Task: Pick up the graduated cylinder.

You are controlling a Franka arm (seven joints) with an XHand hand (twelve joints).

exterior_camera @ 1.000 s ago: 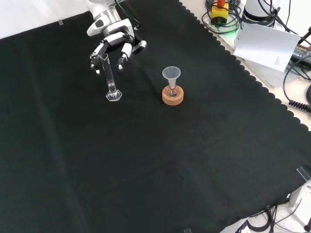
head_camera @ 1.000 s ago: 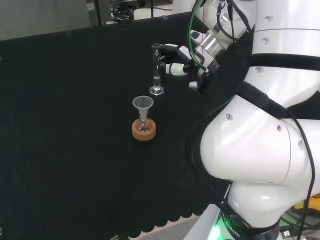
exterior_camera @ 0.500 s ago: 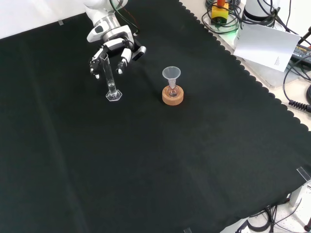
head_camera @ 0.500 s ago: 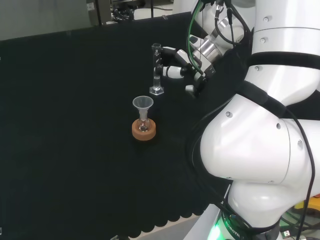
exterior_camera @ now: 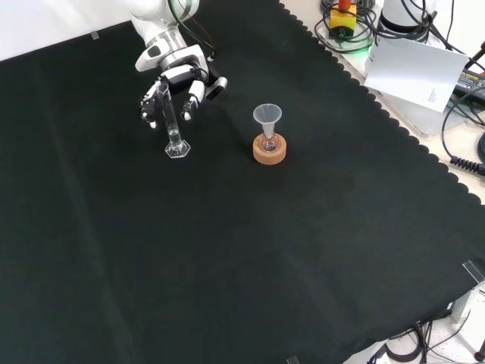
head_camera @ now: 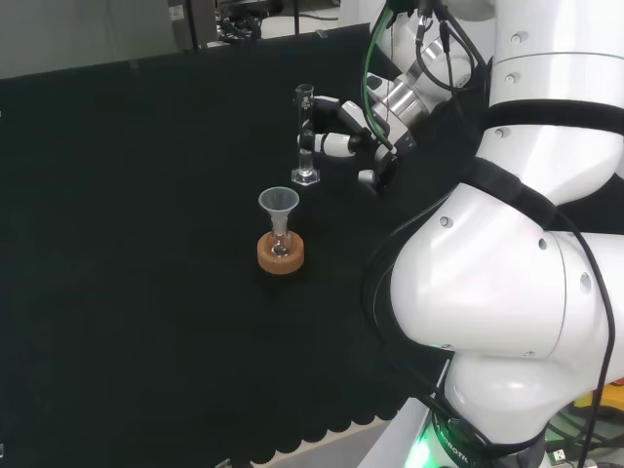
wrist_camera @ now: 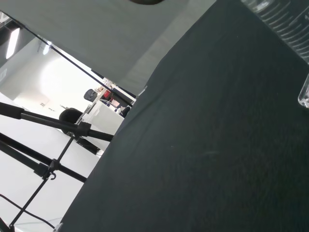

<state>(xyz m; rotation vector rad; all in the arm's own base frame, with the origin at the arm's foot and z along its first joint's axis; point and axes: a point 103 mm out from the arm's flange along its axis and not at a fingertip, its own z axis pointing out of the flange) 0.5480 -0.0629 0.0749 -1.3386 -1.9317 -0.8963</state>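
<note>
The graduated cylinder (exterior_camera: pixel 173 123) stands upright on the surface (exterior_camera: pixel 227 250), base flat on the cloth. The hand (exterior_camera: pixel 178 82) sits at its upper part with fingers (head_camera: pixel 327 143) partly spread around the tube, not visibly closed on it. To grasp well, close fingers and thumb evenly on the tube, then lift straight up. A funnel (exterior_camera: pixel 267 115) in a small flask on a cork ring (exterior_camera: pixel 270 154) stands near, apart from the cylinder; nothing blocks the lift.

White glossy arm (head_camera: pixel 507 292), rounded bulbous links with small dark screw recesses, black bands at the joints. Green and black cables (head_camera: pixel 375 68) loop along the silver wrist. Hand (exterior_camera: pixel 176 76): black frame, white finger segments.
</note>
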